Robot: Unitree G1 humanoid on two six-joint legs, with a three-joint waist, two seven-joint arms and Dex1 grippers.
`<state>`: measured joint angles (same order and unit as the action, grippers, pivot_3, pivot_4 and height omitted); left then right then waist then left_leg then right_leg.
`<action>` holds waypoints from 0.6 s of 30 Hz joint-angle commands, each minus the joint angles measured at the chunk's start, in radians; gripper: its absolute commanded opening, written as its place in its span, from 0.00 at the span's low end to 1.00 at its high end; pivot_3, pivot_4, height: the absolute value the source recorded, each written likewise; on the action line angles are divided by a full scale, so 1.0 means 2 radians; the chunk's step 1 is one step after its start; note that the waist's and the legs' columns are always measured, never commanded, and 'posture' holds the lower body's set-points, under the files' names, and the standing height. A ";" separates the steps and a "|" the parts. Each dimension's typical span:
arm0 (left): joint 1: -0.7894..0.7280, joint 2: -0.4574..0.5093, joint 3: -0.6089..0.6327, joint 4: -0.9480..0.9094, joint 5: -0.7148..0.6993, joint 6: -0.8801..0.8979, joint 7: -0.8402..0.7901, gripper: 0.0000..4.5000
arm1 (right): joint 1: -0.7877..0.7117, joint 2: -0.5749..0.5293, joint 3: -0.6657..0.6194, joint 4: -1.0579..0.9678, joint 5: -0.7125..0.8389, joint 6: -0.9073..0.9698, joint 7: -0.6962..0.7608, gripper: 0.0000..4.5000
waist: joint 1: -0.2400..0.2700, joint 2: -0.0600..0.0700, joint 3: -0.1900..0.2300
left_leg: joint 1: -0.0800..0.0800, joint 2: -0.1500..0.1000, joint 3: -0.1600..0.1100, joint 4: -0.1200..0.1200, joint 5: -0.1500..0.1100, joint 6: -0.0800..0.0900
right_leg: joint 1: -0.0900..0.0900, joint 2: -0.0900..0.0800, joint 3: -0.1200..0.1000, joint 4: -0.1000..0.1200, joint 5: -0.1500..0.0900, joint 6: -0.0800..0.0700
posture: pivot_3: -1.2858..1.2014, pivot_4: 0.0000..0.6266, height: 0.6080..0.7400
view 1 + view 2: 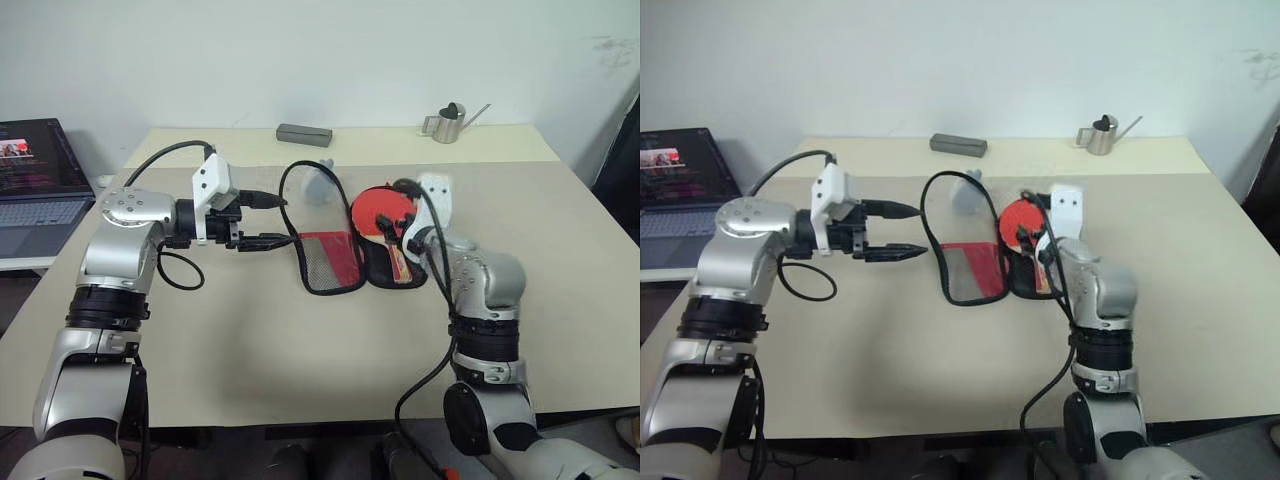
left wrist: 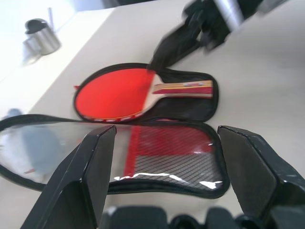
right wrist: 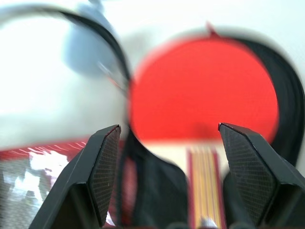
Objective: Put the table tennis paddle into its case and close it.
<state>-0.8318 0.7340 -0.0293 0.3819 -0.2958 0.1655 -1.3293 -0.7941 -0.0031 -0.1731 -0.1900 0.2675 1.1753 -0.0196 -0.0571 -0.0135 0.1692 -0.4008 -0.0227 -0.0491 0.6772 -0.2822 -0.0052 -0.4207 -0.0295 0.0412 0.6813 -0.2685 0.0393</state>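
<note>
The case (image 1: 330,262) lies unzipped and spread flat at mid-table. Its clear flap with the red mesh pocket (image 2: 167,150) is on the left and its black half (image 2: 190,107) on the right. In the black half rests the table tennis paddle (image 1: 376,211), red face up, with the striped wooden handle (image 2: 183,88) pointing toward me. My left gripper (image 1: 287,221) hovers open just left of the flap, fingers aimed at it. My right gripper (image 3: 169,127) is open above the paddle's handle and neck, with nothing between its fingers (image 1: 405,214).
A grey block (image 1: 304,134) and a small metal watering can (image 1: 450,123) stand at the table's far edge. A pale blue-grey object (image 1: 320,182) sits behind the clear flap. A laptop (image 1: 35,180) rests on a lower surface at the left.
</note>
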 commanded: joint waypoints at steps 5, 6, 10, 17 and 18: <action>-0.024 0.006 0.035 0.095 0.028 -0.050 0.067 0.83 | 0.053 -0.113 0.008 -0.113 0.049 0.026 0.094 0.80 | 0.001 0.000 0.000 | 0.000 0.000 0.000 0.000 0.000 0.000 | 0.000 0.000 0.000 0.000 0.000 0.000 | 0.52 0.24 1.00; -0.030 0.008 0.032 0.122 0.042 -0.069 0.079 0.83 | 0.060 -0.124 0.002 -0.121 0.057 0.026 0.106 0.80 | 0.002 0.000 0.000 | 0.000 0.000 0.000 0.000 0.000 0.000 | 0.000 0.000 0.000 0.000 0.000 0.000 | 0.52 0.24 1.00; -0.056 0.003 0.023 0.205 0.072 -0.120 0.095 0.83 | 0.079 -0.153 -0.002 -0.148 0.096 0.025 0.156 0.80 | 0.000 0.000 0.000 | 0.000 0.000 0.000 0.000 0.000 0.000 | 0.000 0.000 0.000 0.000 0.000 0.000 | 0.52 0.24 1.00; -0.117 -0.029 0.002 0.342 0.133 -0.195 0.142 0.83 | 0.124 -0.218 0.021 -0.182 0.120 0.003 0.213 0.80 | 0.006 0.000 0.000 | 0.000 -0.001 0.000 0.000 0.000 0.000 | 0.001 0.001 -0.001 0.000 0.000 0.000 | 0.52 0.24 1.00; -0.124 -0.035 -0.001 0.356 0.140 -0.201 0.145 0.83 | 0.126 -0.222 0.022 -0.183 0.120 0.000 0.213 0.80 | 0.007 0.000 0.000 | 0.000 -0.001 0.000 0.000 0.000 0.000 | 0.001 0.001 -0.001 0.000 0.000 0.000 | 0.52 0.24 1.00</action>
<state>-1.0399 0.6677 -0.0313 1.0713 -0.0367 -0.1981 -1.0588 -0.5363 -0.4335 -0.1305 -0.5106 0.4946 1.2072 0.3940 -0.0436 -0.0141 0.1690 -0.4014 -0.0242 -0.0486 0.6780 -0.2824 -0.0046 -0.4197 -0.0279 0.0399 0.6806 -0.2687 0.0397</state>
